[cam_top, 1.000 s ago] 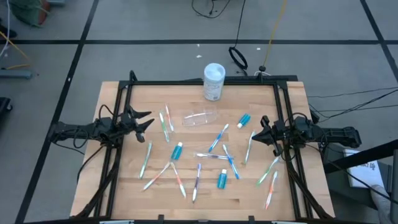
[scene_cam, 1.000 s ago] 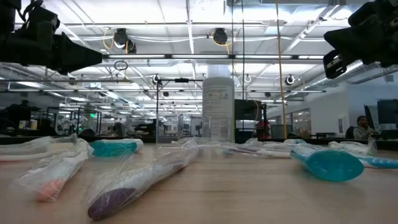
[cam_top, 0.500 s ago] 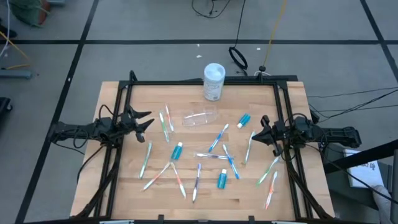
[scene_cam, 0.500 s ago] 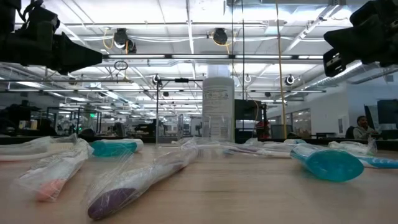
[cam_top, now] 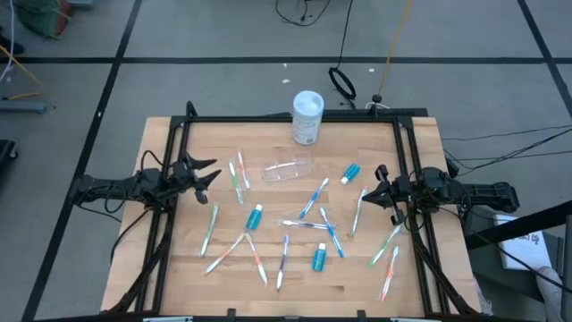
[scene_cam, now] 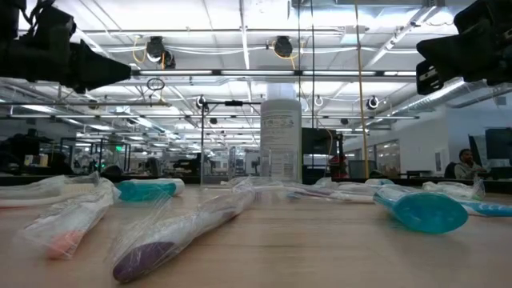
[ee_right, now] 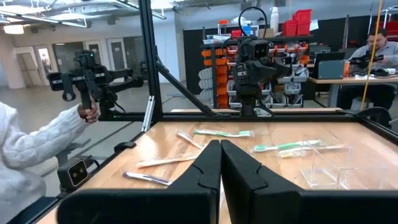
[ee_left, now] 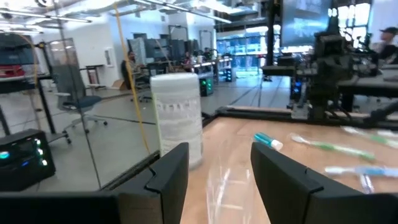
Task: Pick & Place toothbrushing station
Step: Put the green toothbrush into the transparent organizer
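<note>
Looking straight down, the high view shows the clear divided box standing upright near the middle of the wooden table [cam_top: 420,268], below the white tub [cam_top: 307,117], with toothbrushes [cam_top: 313,199] and teal toothpaste tubes [cam_top: 255,216] scattered around it. The left gripper [cam_top: 204,174] hovers at the table's left edge, the right gripper [cam_top: 375,190] at its right edge, both holding nothing. The wrist views settle the fingers: the left pair [ee_left: 168,171] stand apart (the box [ee_left: 225,186] shows between them, beside the tub [ee_left: 178,118]), while the right pair [ee_right: 209,171] are pressed together. Past the table's dark frame, the right wrist view also catches a person's white sleeve [ee_right: 31,146] and another person at a desk [ee_right: 377,50]. The low view shows ceiling lights and a wrapped purple-ended brush [scene_cam: 180,232] up close.
</note>
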